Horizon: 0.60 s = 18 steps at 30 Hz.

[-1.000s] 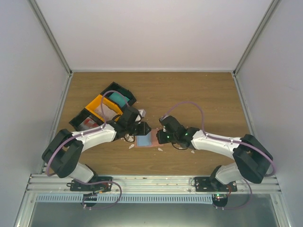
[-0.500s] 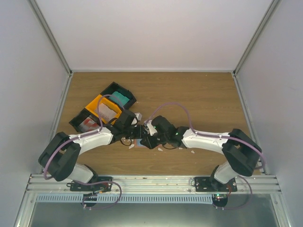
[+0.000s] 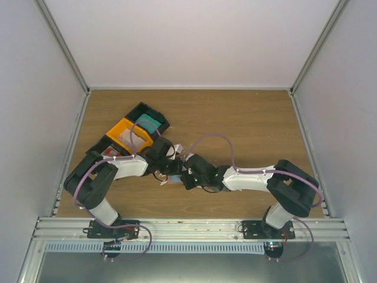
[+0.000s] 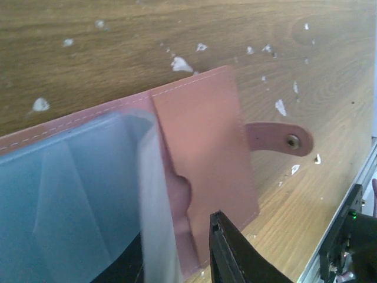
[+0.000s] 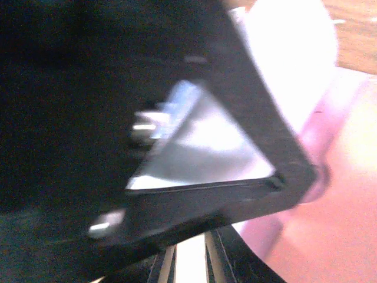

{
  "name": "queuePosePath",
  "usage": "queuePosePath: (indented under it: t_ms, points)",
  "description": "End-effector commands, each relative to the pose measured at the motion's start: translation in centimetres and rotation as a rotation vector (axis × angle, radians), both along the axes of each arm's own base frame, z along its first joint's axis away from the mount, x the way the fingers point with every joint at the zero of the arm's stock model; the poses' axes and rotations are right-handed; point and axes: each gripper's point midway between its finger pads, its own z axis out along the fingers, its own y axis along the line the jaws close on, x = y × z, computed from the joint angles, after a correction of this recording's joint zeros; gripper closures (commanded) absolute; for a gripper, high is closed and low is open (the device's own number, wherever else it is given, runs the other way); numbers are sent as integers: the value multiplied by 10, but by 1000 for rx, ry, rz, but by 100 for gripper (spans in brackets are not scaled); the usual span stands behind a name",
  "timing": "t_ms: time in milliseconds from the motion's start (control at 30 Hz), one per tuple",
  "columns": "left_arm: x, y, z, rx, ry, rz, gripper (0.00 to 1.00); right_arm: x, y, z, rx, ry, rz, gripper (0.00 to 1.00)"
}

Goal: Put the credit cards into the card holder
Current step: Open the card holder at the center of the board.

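The salmon-pink card holder (image 4: pixel 206 135) lies flat on the wooden table, its snap strap (image 4: pixel 277 138) pointing right. A teal-blue credit card (image 4: pixel 70 194) is tilted over the holder's left half, its pale edge at the pocket. My left gripper (image 4: pixel 171 247) is partly open near this card. From above, the left gripper (image 3: pixel 171 167) and right gripper (image 3: pixel 187 173) meet over the holder and hide most of it. The right wrist view shows mostly the left gripper's black body, with pink holder (image 5: pixel 347 194) to the right. My right gripper's (image 5: pixel 191 259) fingers stand slightly apart with a pale strip between them.
An orange bin (image 3: pixel 123 128) holding a pale card (image 3: pixel 135 140) sits at the back left. It lies between a black bin with a teal item (image 3: pixel 151 124) and another black bin (image 3: pixel 97 152). Small white scraps (image 4: pixel 181 63) litter the wood. A metal rail (image 3: pixel 188 227) runs along the near edge.
The right gripper has moved left to the holder and now touches the left gripper. The teal-blue card, visible from above a second ago, is now partly covered by both grippers.
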Motion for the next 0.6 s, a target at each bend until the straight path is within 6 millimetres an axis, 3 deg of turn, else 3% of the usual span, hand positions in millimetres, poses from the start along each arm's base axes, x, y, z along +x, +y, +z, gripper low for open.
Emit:
queuePosePath:
  t_ms: [0,367,467,567]
  points:
    - [15,-14,31,-86,-92,-2,77,29,-28,-7,-65,-64,-203,84]
    - [25,43,26,65,-109,214,73,43,-42,-12,-193,-69,-287,80]
    - [21,43,30,39,-118,194,72,45,-40,-8,-201,-59,-288,75]
    - [12,28,35,-41,-108,109,72,46,-40,2,-190,-61,-306,71]
